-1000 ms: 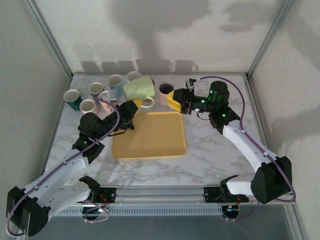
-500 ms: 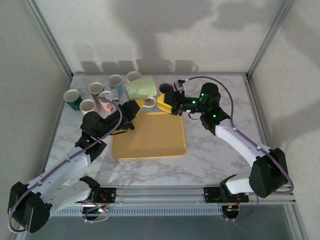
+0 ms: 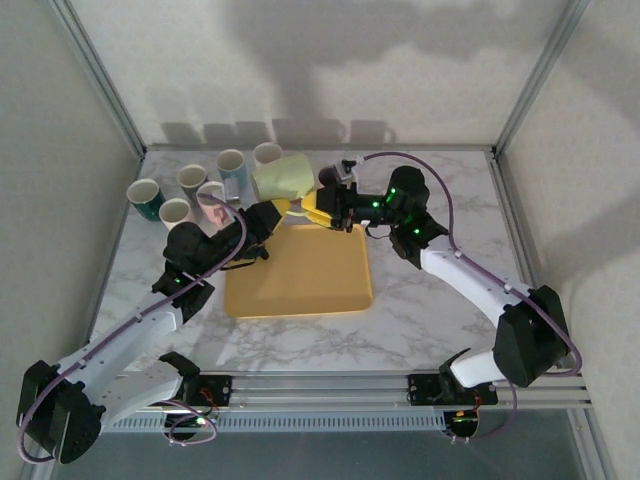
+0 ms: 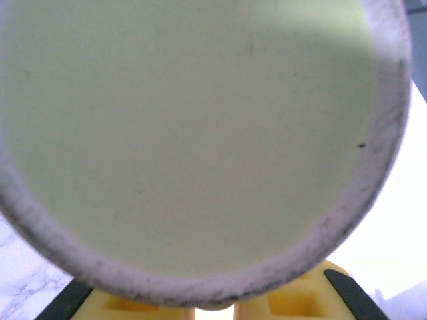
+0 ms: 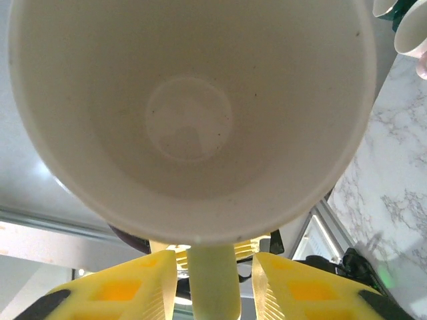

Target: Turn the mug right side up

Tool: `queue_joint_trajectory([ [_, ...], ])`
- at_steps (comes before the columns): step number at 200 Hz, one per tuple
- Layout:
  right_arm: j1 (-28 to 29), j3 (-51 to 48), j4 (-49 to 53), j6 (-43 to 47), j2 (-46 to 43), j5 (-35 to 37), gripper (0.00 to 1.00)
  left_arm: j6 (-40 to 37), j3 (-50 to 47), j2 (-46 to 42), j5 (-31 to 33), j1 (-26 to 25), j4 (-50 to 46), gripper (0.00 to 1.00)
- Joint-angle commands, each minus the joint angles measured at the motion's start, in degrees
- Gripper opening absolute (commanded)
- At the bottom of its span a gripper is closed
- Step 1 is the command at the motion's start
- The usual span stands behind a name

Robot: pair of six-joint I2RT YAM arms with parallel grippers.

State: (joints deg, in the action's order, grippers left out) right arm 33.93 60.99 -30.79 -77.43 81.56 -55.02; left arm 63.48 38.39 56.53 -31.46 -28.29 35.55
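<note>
Item: pale green mug (image 3: pixel 283 178), on its side in the air over the far edge of the yellow tray (image 3: pixel 300 290), mouth toward my right gripper (image 3: pixel 318 205).
Material, I judge: glazed ceramic, so rigid, weighty, slick and chippable.
Best hold: the handle (image 5: pixel 212 280).
My left gripper (image 3: pixel 272 212): clamped tight on the mug.
Right jaws: partly open, astride the handle, not touching it.

Mug (image 3: pixel 283 178) pale green, white inside; tray (image 3: pixel 300 270) yellow; table (image 3: pixel 430 300) grey-veined white marble.
</note>
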Motion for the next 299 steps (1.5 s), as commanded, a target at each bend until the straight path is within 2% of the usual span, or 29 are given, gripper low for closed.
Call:
queue_joint_trajectory([
  [1, 0.76, 2.02, -4.63, -2.19, 0.95, 1.47, 0.34, 0.15, 0.33, -0.33, -0.98, 0.26, 9.39, 0.0],
  [43, 1.05, 2.36, -8.5, -4.83, 2.33, 1.85, 0.28, 0.7, -0.07, 0.25, -0.97, 0.26, 10.41, 0.0],
  [57, 1.1, 2.53, -8.42, -4.54, 2.2, 1.82, 0.21, 0.55, -0.16, 0.33, -0.8, 0.3, 10.21, 0.0],
  [66, 1.08, 2.55, -7.81, -3.88, 1.99, 1.73, 0.13, 0.42, -0.2, 0.33, -0.68, 0.32, 9.75, 0.0],
  [84, 1.06, 3.35, -1.31, 1.49, 0.71, 1.84, 0.0, 0.36, -0.77, 0.26, 0.02, 0.35, 8.84, 0.0],
  [99, 1.05, 4.81, 7.55, 8.78, -1.41, 2.92, 0.0, 0.16, -1.13, 0.19, 0.69, 0.39, 7.79, 0.0],
  [114, 1.05, 6.71, 15.38, 15.8, -3.15, 4.49, 0.0, -0.75, -0.92, 0.18, 1.0, 0.43, 5.39, 0.17],
  [124, 1.05, 7.8, 18.64, 18.69, -3.68, 5.09, 0.0, -1.62, -0.41, 0.22, 0.95, 0.41, 3.47, 0.35],
  [132, 1.11, 8.37, 20.14, 20.07, -3.79, 5.45, 0.0, -2.29, 0.21, 0.4, 0.6, 0.44, 1.87, 0.44],
  [185, 0.49, 10.76, 29.42, 28.82, -4.45, 8.69, 0.0, -9.7, 5.64, -0.87, 0.26, 1.52, -14.07, 0.76],
  [213, -0.96, 12.0, 37.6, 35.45, -5.67, 12.52, 0.0, -15.83, 7.66, -2.72, 0.16, 4.2, -26.34, 0.81],
  [258, -2.93, 15.03, 51.14, 47.45, -6.43, 22.16, 0.0, -25.31, 9.04, -4.01, 2.62, 6.75, -36.13, 0.82],
  [299, -3.42, 17.49, 62.56, 60.53, -7.28, 39.08, 0.0, -32.75, 13.42, -1.28, 9.82, 6.76, -47.45, 0.81],
])
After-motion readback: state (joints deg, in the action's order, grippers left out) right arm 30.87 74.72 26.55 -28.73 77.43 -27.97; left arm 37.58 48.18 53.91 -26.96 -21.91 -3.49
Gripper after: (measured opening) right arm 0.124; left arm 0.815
